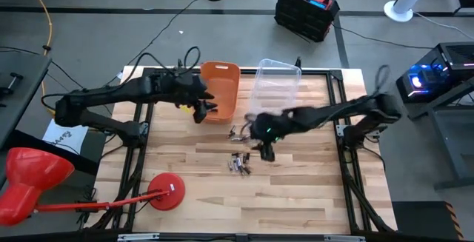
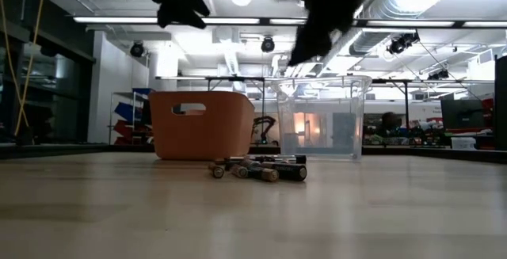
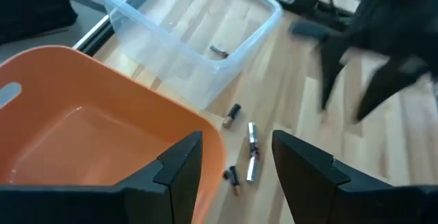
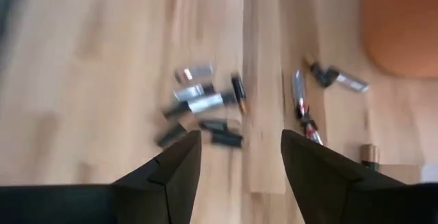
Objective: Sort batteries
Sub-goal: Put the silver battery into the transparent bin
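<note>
**Wooden surface, loose batteries, both pincers parted**

Wooden planks make up the surface (image 1: 296,190), and the batteries (image 1: 238,164) lie scattered on it in two small groups in front of the bins: one cluster near the middle, another few just beside the orange bin (image 1: 220,90). One more cell lies inside the clear plastic bin (image 3: 191,39), which stands right next to the orange one.

The left pincer (image 1: 205,110) hangs over the orange bin's near edge, above the bin rather than on the planks; its fingers (image 3: 181,166) stand apart with nothing between them.

The right pincer (image 1: 265,152) hovers above the surface just beside the batteries, raised clear of them in the low view. Its fingers (image 4: 179,166) are partly open and empty, with the middle cluster showing beyond them.

The cells look dark, silvery and coppery, though the right wrist view is too smeared to count them surely.
</note>
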`<state>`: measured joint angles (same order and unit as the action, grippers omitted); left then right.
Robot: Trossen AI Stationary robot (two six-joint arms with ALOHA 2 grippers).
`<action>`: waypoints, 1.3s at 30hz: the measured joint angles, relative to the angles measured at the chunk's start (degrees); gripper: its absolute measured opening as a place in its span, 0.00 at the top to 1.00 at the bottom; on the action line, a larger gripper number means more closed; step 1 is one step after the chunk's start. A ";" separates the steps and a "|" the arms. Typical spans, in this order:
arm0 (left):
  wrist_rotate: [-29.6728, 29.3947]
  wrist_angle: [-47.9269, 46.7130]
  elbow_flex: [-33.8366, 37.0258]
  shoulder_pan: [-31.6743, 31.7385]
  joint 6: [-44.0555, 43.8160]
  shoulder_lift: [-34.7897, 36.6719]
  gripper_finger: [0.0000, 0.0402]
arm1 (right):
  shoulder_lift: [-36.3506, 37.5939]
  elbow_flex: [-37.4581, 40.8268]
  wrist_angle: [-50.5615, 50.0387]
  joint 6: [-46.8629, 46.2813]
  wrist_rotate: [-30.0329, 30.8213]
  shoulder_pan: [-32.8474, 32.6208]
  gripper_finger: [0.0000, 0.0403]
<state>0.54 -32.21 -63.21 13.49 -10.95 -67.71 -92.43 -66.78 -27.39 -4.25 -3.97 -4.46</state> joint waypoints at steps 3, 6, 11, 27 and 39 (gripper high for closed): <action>-0.08 2.07 1.83 -0.64 -2.05 1.99 0.57 | -5.36 0.00 1.15 5.44 3.91 -0.83 0.51; -0.88 2.36 2.37 -1.04 -3.73 2.76 0.57 | -9.43 0.00 2.72 11.37 9.26 -1.21 0.51; -2.82 2.35 2.43 -1.97 -4.08 2.76 0.57 | -14.34 0.00 3.08 17.02 14.02 -0.79 0.51; -3.08 6.86 2.42 -6.30 -10.03 2.89 0.57 | -20.03 -0.22 7.36 14.57 13.41 4.26 0.66; 3.61 9.73 0.51 -7.58 -7.80 6.39 0.57 | -16.33 0.40 1.05 6.52 7.15 3.96 0.95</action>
<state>4.14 -22.48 -62.70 5.91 -18.75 -61.32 -108.77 -66.38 -26.34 2.27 3.18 -0.50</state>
